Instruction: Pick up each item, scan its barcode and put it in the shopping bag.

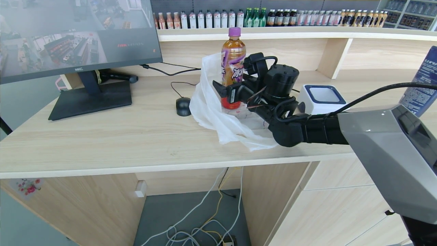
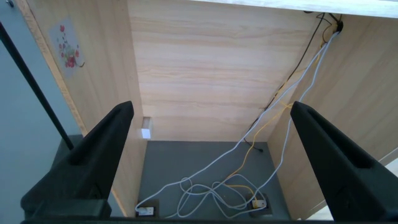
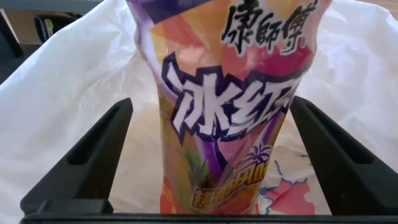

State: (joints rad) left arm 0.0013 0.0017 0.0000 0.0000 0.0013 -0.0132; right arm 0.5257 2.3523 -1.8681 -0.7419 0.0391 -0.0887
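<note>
Right tool is spread wide, gripping nothing; I see the purple-capped orange bottle upright between its fingers, inside the white shopping bag.

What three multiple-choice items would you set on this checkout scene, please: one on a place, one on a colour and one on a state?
1. Where is the bottle?
A. Lying flat on the floor
B. Lifted well above the counter
C. Upright in the white shopping bag on the counter

2. What colour is the bottle's cap?
A. Green
B. Purple
C. White

3. How is the right claw?
A. Open, with a finger on each side of the bottle
B. Shut with nothing in it
C. Shut tight on the cap

Answers:
1 C: the head view shows it standing with the bag's plastic gathered around its base.
2 B: the cap is plainly purple in the head view.
3 A: the right wrist view shows bag plastic between the fingers and the bottle.
</note>
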